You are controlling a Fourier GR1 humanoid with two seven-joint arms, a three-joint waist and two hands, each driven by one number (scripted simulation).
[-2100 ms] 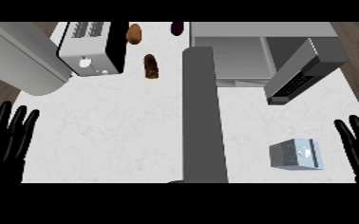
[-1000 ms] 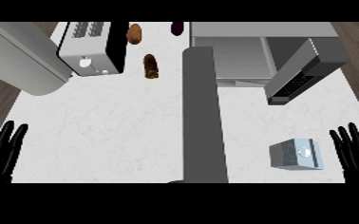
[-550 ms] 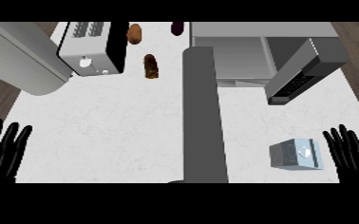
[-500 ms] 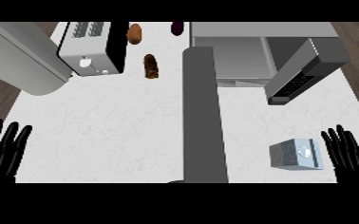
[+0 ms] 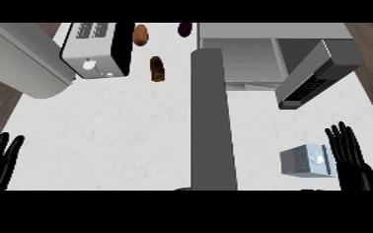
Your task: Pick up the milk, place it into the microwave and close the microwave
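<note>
Reaching for the milk point(image 5: 304, 161) is the step you are in, and it is only begun; the carton stands on the white surface point(image 5: 124, 123) near its front right edge, with nothing gripping it; your right robot hand point(image 5: 350, 164) stands just beside it on the right, fingers point(image 5: 345, 143) straight and spread, holding nothing, and I cannot tell whether it touches the carton's side; your left robot hand point(image 5: 9, 159) rests open at the lower left edge, also empty. The microwave point(image 5: 244, 54) sits at the back right with its door point(image 5: 319, 74) swung open toward you, so the way in looks free. The next move, as I judge it, calls for bringing the right robot hand round the carton and curling the fingers on it before any lift; then a carry back and slightly left into the cavity, keeping clear of the open door. Against the earliest frame, the right robot hand has come inward toward the milk and sits a little lower; the left one has sunk toward the edge; the carton and the door have not moved.
</note>
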